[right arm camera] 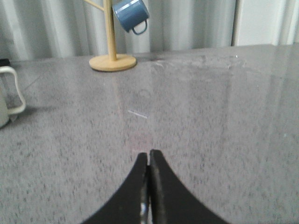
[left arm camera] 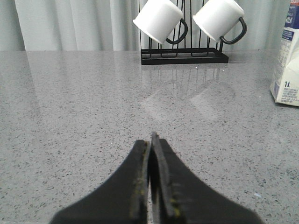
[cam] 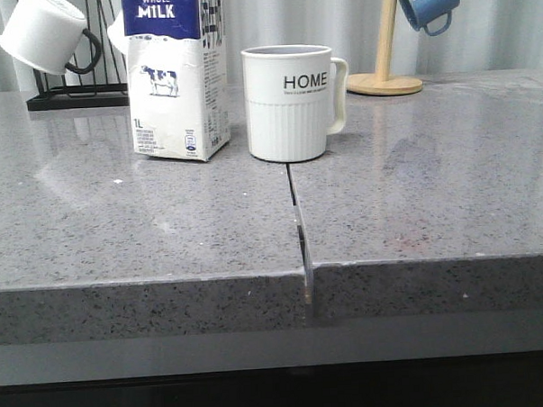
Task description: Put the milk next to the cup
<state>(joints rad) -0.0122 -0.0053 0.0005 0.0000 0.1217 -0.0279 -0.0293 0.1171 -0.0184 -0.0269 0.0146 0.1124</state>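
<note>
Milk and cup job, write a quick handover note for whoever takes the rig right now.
Left pincer: shut, empty, low over bare counter.
Right pincer: shut, empty, also over bare counter.
Milk stands upright just left of the cup, with a narrow gap between them.
Done: milk appears placed next to the cup.
Left: nothing obvious; confirm the placement and keep both arms clear.

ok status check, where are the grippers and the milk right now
Left gripper shut, empty, over bare counter. Right gripper shut, empty. Milk upright just left of the cup, small gap between. Nothing in the way.
</note>
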